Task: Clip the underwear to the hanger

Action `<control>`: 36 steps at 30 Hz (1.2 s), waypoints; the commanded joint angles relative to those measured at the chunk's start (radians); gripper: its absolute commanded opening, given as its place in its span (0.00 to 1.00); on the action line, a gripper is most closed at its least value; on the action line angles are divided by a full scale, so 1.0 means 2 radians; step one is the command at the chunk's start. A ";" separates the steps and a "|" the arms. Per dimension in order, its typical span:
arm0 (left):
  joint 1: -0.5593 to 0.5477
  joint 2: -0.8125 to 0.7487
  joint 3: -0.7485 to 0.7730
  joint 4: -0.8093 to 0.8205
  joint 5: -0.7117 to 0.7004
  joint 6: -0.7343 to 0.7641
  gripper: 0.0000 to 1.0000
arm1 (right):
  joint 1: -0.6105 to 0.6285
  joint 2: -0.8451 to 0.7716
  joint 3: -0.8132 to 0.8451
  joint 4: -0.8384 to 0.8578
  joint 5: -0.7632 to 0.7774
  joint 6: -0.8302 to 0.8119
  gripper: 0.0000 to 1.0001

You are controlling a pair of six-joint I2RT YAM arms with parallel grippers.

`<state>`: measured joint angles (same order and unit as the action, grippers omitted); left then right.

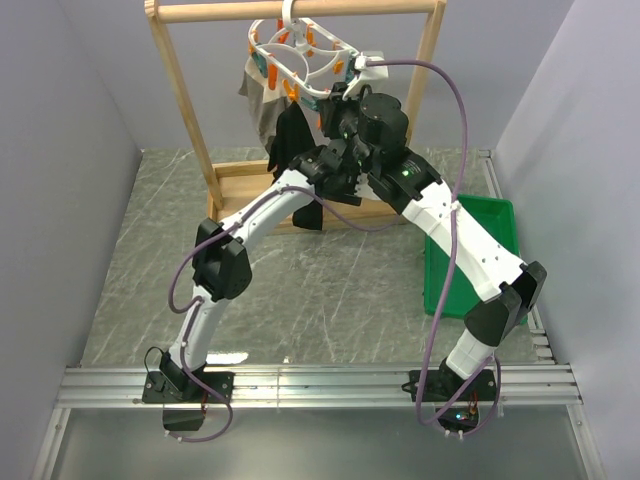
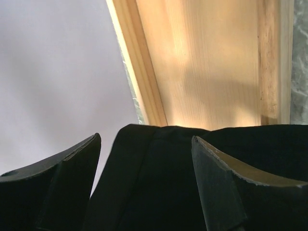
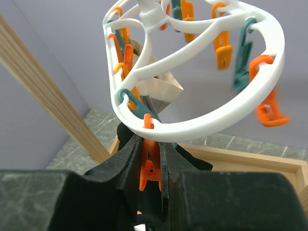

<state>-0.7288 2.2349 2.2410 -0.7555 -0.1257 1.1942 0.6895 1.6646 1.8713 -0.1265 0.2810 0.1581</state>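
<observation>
I find the hanger (image 1: 310,60) hooked on the top rod of the wooden rack (image 1: 185,100), with its white ring tilted. The right gripper (image 3: 150,144) is directly beneath the near rim of the hanger. Its two fingers (image 3: 129,166) are clenched on an orange peg (image 3: 150,169) that hangs from that rim, one finger pressing each side of it. The underwear (image 1: 292,135) hangs below the left side of the hanger as a black drape running down toward the rack's base. In the right wrist view, dark cloth shows just behind the squeezed peg. I cannot tell whether any of it sits in the peg's mouth. The left gripper (image 2: 145,139) is lower down, under the hanger. Its jaws are released and spread apart, with the black underwear (image 2: 159,192) lying across the gap between the fingers (image 2: 72,168). I see no pinch on the cloth there. A grey-beige garment (image 1: 262,105) hangs from the far-left side of the hanger, just beside the underwear. A green bin (image 1: 480,250) rests on the table (image 1: 150,250), well below and to the right of the hanger. The pegs on the far rim of the hanger appear blurred in the right wrist view.
</observation>
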 commanded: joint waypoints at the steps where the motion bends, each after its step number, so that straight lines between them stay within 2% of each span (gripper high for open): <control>1: 0.002 0.013 0.022 0.003 -0.022 0.014 0.81 | 0.008 -0.015 0.012 -0.006 0.016 -0.004 0.00; 6: 0.015 0.031 0.051 0.007 -0.038 0.020 0.83 | 0.008 -0.018 0.005 -0.003 0.018 -0.008 0.00; 13: 0.029 0.027 0.038 0.009 -0.045 0.026 0.85 | 0.010 -0.019 -0.001 -0.001 0.018 -0.008 0.00; 20: 0.040 0.023 0.026 0.008 -0.053 0.024 0.81 | 0.010 -0.019 -0.001 0.001 0.018 -0.009 0.00; 23: 0.041 0.021 0.026 0.002 -0.054 0.027 0.65 | 0.010 -0.018 -0.002 0.001 0.017 -0.008 0.00; 24: 0.042 0.018 0.025 0.000 -0.053 0.028 0.53 | 0.009 -0.017 -0.002 0.002 0.018 -0.008 0.00; 26: 0.041 0.015 0.025 -0.006 -0.048 0.030 0.42 | 0.009 -0.016 -0.001 0.002 0.019 -0.008 0.00; 27: 0.040 0.009 0.023 -0.007 -0.043 0.031 0.32 | 0.009 -0.016 -0.001 0.003 0.018 -0.008 0.00; 29: 0.039 0.000 0.012 -0.007 -0.034 0.031 0.22 | 0.010 -0.015 0.000 0.003 0.019 -0.009 0.00; 31: 0.037 -0.017 -0.008 -0.002 -0.018 0.029 0.06 | 0.010 -0.015 0.001 0.003 0.019 -0.009 0.00; 33: 0.036 -0.041 -0.024 0.012 -0.004 0.023 0.00 | 0.010 -0.013 0.003 0.002 0.020 -0.007 0.00; 36: 0.036 -0.091 -0.082 0.053 0.027 0.026 0.00 | 0.009 -0.011 0.008 0.003 0.018 -0.004 0.00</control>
<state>-0.6483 2.2150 2.1368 -0.7380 -0.1543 1.2510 0.6979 1.6646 1.8709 -0.1234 0.2993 0.1543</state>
